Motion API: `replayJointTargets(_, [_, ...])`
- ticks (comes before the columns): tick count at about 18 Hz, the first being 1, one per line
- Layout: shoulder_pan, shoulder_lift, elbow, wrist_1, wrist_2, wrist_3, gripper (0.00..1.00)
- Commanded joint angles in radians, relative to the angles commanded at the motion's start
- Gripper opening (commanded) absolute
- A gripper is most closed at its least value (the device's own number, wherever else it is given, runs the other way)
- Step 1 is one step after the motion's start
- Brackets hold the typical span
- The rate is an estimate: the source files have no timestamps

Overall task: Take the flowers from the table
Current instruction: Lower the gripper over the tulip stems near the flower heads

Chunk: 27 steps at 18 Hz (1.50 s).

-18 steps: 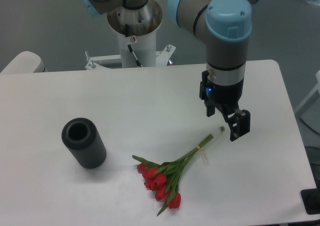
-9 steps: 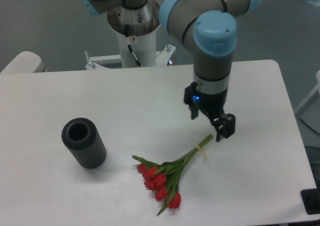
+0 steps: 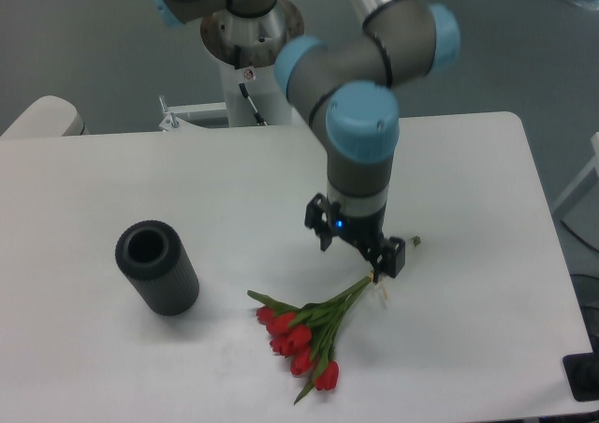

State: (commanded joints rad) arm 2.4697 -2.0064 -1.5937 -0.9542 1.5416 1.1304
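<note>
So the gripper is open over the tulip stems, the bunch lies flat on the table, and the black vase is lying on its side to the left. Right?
Not quite: the black vase stands upright, its open mouth facing up, as the fixed camera shows. The rest holds: the gripper is open over the stems, and the flowers lie flat on the table, with the vase to the left in the picture.

White table (image 3: 140, 170) with rounded corners is seen. Flowers (image 3: 304, 334) are laid flat near the front edge, stems angled up-right. Black ribbed vase (image 3: 157, 267) is placed at the left, well apart.
</note>
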Motion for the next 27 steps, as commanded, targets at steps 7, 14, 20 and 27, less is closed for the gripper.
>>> replayJointTargets(7, [-0.009, -0.054, -0.023, 0.021, 0.094, 0.040, 1.00])
replayJointTargets(14, [-0.028, -0.064, -0.018, 0.051, 0.087, 0.019, 1.00])
replayJointTargets(20, [-0.041, -0.071, -0.026, 0.091, 0.075, 0.019, 1.00])
replayJointTargets(27, [-0.067, -0.080, -0.031, 0.109, 0.055, 0.023, 1.00])
